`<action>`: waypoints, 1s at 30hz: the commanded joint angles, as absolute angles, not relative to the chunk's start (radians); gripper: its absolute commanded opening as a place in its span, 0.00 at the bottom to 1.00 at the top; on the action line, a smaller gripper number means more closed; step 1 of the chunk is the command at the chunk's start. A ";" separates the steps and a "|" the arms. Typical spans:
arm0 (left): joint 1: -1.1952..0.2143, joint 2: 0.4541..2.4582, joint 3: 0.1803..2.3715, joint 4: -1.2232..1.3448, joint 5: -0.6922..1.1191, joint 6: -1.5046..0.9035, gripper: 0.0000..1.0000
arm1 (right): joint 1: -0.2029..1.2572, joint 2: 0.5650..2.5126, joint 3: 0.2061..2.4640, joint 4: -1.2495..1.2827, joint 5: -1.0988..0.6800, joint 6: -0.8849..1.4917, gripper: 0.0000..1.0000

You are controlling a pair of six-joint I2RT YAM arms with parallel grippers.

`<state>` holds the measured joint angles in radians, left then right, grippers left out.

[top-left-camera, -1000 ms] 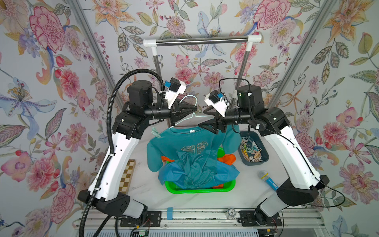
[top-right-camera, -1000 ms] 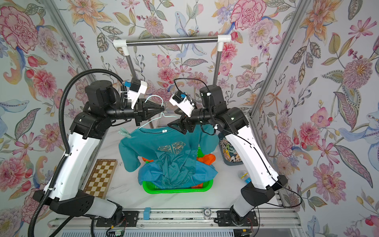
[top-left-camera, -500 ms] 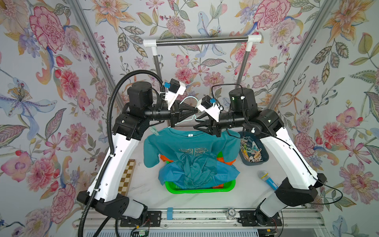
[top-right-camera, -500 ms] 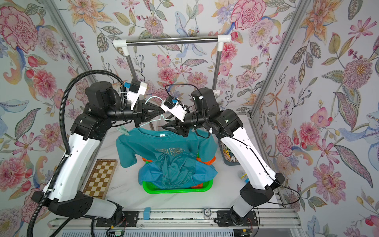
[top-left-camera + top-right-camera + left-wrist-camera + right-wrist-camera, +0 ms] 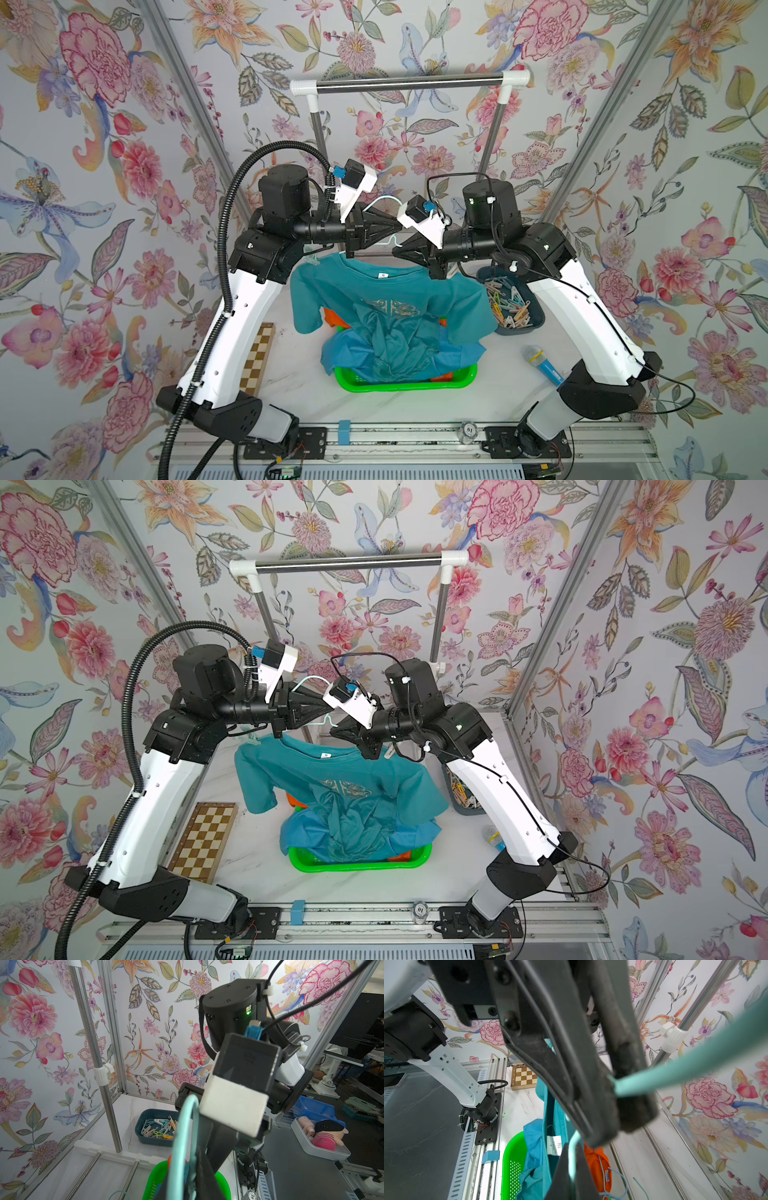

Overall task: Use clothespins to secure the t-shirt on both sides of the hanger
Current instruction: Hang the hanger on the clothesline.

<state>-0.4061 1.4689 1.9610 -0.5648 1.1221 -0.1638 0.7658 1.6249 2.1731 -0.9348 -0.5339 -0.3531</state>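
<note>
A teal t-shirt (image 5: 386, 291) hangs on a mint wire hanger (image 5: 384, 200), its hem resting in the basket below. My left gripper (image 5: 398, 226) is starting to open around the hanger wire just under the hook. From the other side, my right gripper (image 5: 395, 250) is shut on the wire a little lower, at the neck; the right wrist view shows the mint hanger (image 5: 572, 1153) pinched between its fingers. One pale green clothespin (image 5: 309, 259) sits at the shirt's left shoulder. More clothespins (image 5: 509, 303) lie loose in a dark blue bin (image 5: 536, 318) at the right.
A green basket (image 5: 357, 384) under the shirt holds blue and orange clothes. A chessboard (image 5: 259, 353) lies at the left and a blue microphone (image 5: 544, 368) at the right. The clothes rail (image 5: 409, 81) on two posts stands behind the arms.
My right gripper has shifted a little at the hanger's neck and closed on the wire. The left gripper has stayed on the hanger.
</note>
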 commanded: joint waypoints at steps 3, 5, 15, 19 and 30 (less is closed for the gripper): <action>-0.409 1.480 1.951 -0.492 1.087 -0.191 0.72 | 0.789 1.612 2.203 -0.960 -0.525 -0.351 0.00; -0.409 1.472 1.951 -0.486 1.043 -0.196 1.00 | 0.790 1.605 2.201 -0.960 -0.496 -0.350 0.00; -0.393 1.415 1.937 -0.592 0.547 -0.171 1.00 | 0.710 1.555 2.252 -0.959 -0.201 -0.251 0.00; -0.376 1.408 1.958 -0.563 0.294 -0.233 1.00 | 0.692 1.549 2.270 -0.959 -0.132 -0.231 0.00; -0.371 1.279 1.879 -0.384 0.087 -0.278 1.00 | 0.689 1.721 2.579 -0.956 0.345 -0.235 0.00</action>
